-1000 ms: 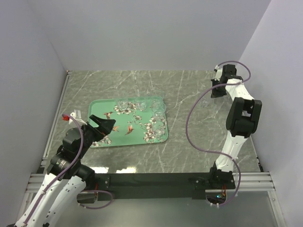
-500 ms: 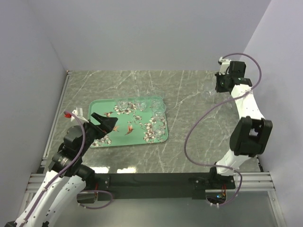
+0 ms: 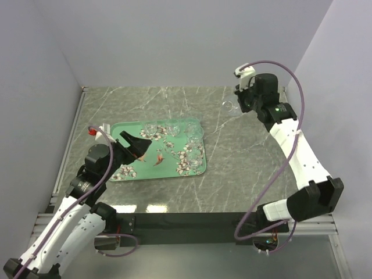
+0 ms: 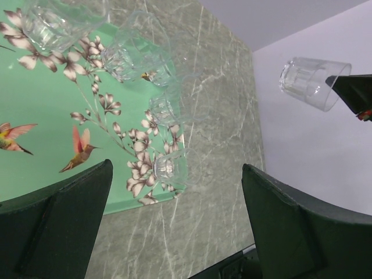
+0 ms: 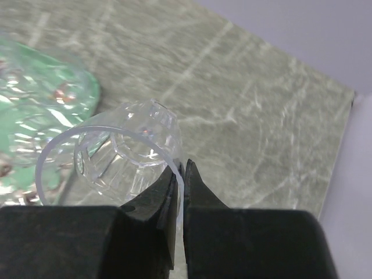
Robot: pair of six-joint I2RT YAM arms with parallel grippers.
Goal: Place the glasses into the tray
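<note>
The grey marbled tabletop (image 3: 232, 163) carries just one big thing, the mint-green tray (image 3: 148, 170), which lies left of centre where both arms can reach it. Over the tray's near-left part hangs the left gripper (image 3: 139, 145), spread wide with nothing between its fingers. To my eye it is parked there out of the way, leaving the rest of the tray free for the other arm.

The right arm stretches up toward the far right, well apart from the tray. The right gripper (image 3: 238, 104) is clamped on the rim of one clear glass (image 3: 228, 106), one finger inside the mouth and one outside, which looks like the only sure hold on so smooth a wall. The glass hangs tilted in the air, clear of the tabletop, so I'd judge this the carry toward the tray.

Five glasses stand inside the tray already, ranged along its far edge (image 3: 152, 127) and down its right side (image 3: 195, 154). The middle is bare, and that seems the easy spot for the sixth.
</note>
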